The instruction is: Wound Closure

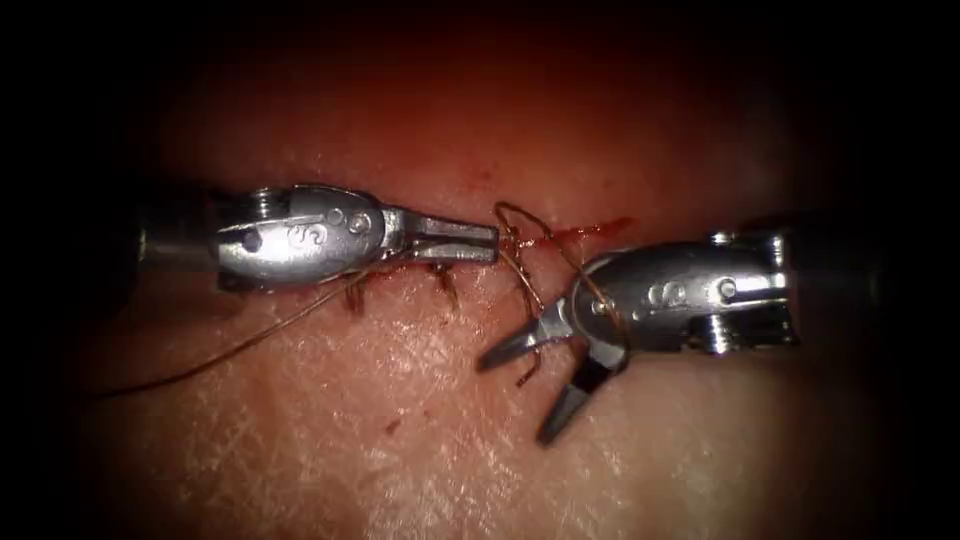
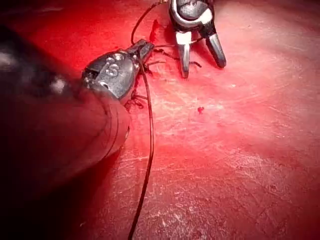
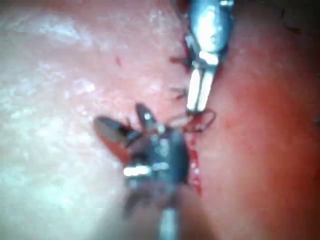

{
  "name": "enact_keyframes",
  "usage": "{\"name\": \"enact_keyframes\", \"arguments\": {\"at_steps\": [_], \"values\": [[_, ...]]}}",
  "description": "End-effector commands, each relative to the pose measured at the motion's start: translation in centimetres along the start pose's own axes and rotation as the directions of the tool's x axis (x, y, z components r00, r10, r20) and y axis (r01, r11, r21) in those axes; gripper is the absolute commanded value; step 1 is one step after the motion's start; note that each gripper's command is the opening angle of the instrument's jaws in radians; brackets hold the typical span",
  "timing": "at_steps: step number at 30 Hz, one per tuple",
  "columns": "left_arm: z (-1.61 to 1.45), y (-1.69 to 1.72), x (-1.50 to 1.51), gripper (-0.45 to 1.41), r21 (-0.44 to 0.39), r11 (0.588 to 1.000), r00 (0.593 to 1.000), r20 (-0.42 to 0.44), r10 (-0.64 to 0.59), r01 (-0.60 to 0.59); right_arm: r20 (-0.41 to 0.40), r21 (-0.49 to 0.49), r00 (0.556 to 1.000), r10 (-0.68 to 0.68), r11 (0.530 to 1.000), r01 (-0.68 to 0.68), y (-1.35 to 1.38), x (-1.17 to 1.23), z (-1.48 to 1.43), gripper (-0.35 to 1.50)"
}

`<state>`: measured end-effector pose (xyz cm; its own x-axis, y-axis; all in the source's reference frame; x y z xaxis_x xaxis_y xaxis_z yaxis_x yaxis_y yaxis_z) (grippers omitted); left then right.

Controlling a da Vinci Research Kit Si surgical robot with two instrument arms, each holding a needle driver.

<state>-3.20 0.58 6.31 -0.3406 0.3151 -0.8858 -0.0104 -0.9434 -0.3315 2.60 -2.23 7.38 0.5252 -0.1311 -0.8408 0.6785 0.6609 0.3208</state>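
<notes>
My left tool [image 1: 490,242] lies level over the cut [image 1: 470,262], its jaws clenched together with the tips at the thread [image 1: 515,250] where a small loop stands above the tissue [image 1: 400,400]; the jaws appear to grip the thread at that point, though the contact itself is too small to confirm. My right tool [image 1: 520,395] sits to the right of the loop with its jaws spread wide and released, holding nothing; one jaw points left toward the stitch line, the other points down over the tissue. A strand of thread crosses the body of the right tool and loops near its jaw joint; a separate end passes from the stitch behind the upper jaw, with a short hooked tail [image 1: 528,372] just below it. A long run of thread [image 1: 230,350] leaves the cut under the left tool and trails away to the left across the tissue. Dark stitches [image 1: 445,285] cross the cut beneath the left tool. A streak of red fluid [image 1: 585,232] marks the cut on the right side of the loop. I cannot make out the needle, so I cannot tell where it is.
</notes>
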Motion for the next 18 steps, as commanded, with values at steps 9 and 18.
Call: {"name": "enact_keyframes", "arguments": {"at_steps": [9, 18], "values": [[0.05, 0.00, -0.02, -0.45, -0.006, 1.000, 1.000, -0.004, -0.001, 0.001, 0.155, -0.044, 0.988, -0.020, 0.999, 0.027, 0.14, -0.08, 0.02, 0.47], [0.02, 0.00, 0.01, -0.45, -0.010, 1.000, 1.000, -0.005, -0.003, 0.003, 0.147, -0.034, 0.989, -0.032, 0.999, 0.037, 0.12, 0.02, 0.12, -0.35]]}}
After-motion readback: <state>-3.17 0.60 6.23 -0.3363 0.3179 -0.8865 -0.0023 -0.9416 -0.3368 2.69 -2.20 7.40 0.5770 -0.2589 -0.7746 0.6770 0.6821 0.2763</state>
